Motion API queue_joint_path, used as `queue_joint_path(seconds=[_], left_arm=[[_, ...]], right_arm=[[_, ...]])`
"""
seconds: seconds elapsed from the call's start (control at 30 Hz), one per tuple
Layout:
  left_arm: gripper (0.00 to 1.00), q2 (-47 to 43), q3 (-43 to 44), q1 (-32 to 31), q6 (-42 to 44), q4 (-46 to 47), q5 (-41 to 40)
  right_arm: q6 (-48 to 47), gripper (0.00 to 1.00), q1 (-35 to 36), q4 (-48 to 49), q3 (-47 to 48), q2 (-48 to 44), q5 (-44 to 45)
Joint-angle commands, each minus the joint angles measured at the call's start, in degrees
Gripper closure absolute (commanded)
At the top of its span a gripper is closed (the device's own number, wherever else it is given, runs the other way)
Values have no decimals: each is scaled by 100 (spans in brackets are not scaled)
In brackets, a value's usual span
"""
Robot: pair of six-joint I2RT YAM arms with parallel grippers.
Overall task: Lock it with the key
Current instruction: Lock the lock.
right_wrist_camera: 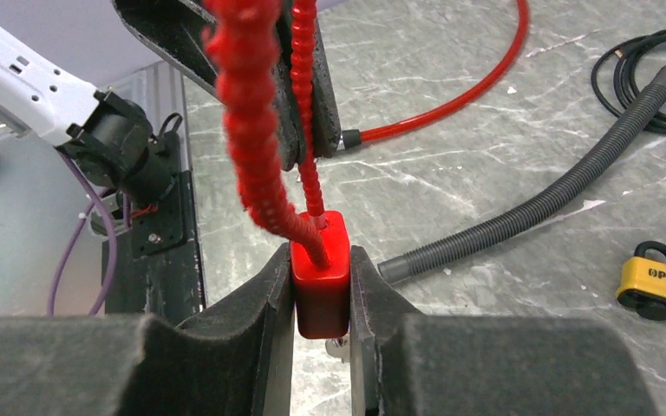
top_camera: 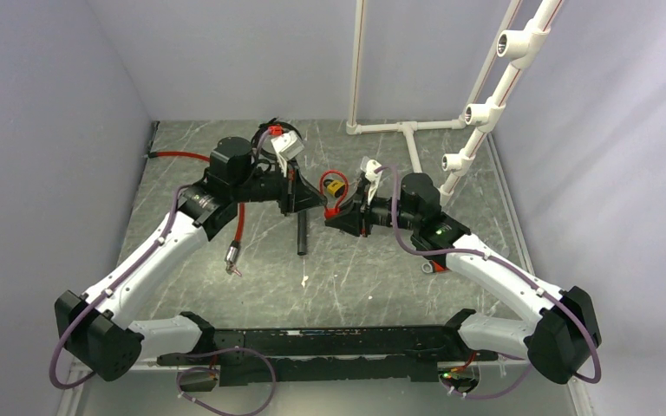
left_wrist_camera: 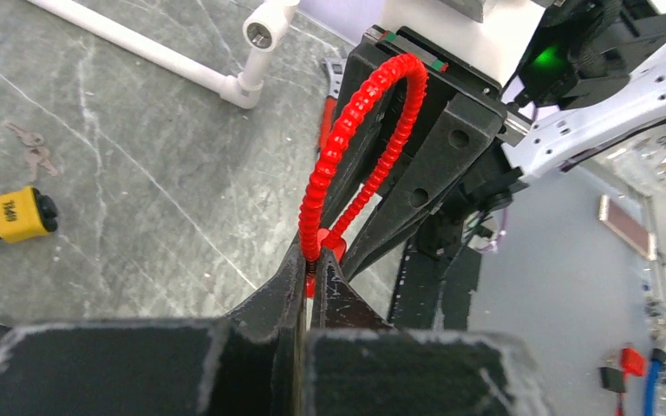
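Gripping stage only, I'd say: right gripper (right_wrist_camera: 319,260) clamps the red lock body (right_wrist_camera: 321,299) between its fingers, left gripper (left_wrist_camera: 315,264) pinches its red cable loop (left_wrist_camera: 340,128), keys (left_wrist_camera: 33,154) lie on the table (left_wrist_camera: 139,113) far left of the left fingers, so keying remains.

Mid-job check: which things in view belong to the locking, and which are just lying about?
In the job:
red ribbed cable lock, its loop in the left gripper, its block body in the right gripper
small silver keys on the table, probably

Lying about, it seems:
yellow padlock
grey corrugated hose
thin red tube
white plastic pipe frame
black cable coil
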Motion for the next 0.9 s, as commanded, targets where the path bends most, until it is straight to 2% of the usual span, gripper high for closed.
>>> queue_joint_path(seconds=[0.0,0.13,0.27,0.47,0.57,0.63,0.7,0.77,0.87], left_arm=[[100,175,-145,-635,501,-1332,196],[100,258,-353,-620,-19,-1290,-67],[100,420,-508,-171,-568,-1252,30],[100,473,-392,-216,-231,-1253,227],[100,228,-473,-494,140,-1006,496],[100,115,-516,-802,448,-1108,357],[100,195,-531,-857,438,-1342,197],[100,298,-604,-687,256,-1401,130],[100,411,-707,3,-241,-1020,773]], right_arm=[[-253,100,21,1851,531,-118,520],[-361,100,38,2180,480,-156,293],[-626,100,38,2311,374,-326,81],[-1281,100,97,2222,279,-426,-132],[-1089,100,100,2233,364,-323,20],[-895,100,100,2426,357,-265,148],[-751,100,94,2506,408,-225,188],[-695,100,97,2565,463,-230,262],[-338,100,74,2564,482,-273,451]])
